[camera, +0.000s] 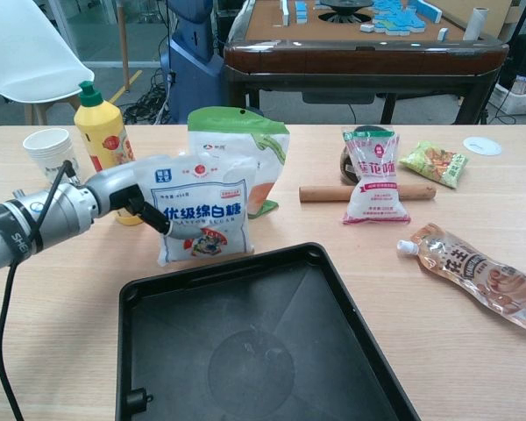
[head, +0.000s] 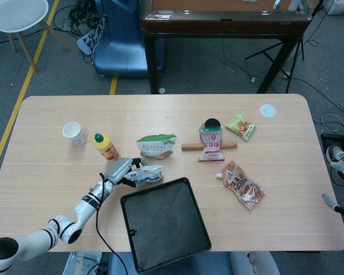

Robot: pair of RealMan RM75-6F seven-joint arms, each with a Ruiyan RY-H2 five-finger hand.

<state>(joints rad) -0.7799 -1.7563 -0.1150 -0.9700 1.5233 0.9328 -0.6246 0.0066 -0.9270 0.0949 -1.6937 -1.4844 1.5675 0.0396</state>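
On the table (head: 57, 172) stand a white paper cup (head: 73, 132) and, near it, a yellow squeeze bottle (head: 106, 147) with a green cap. A green-topped pouch (head: 156, 145) stands behind the black tray (head: 163, 222). Further right, a pink-and-white packet (head: 211, 144) lies across a wooden rolling pin (head: 190, 146), with a green snack bag (head: 240, 126), a brown sauce pouch (head: 242, 184) and a white disc (head: 268, 110) nearby.

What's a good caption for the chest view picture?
Left robot hand holds a white sugar bag upright behind the black tray.
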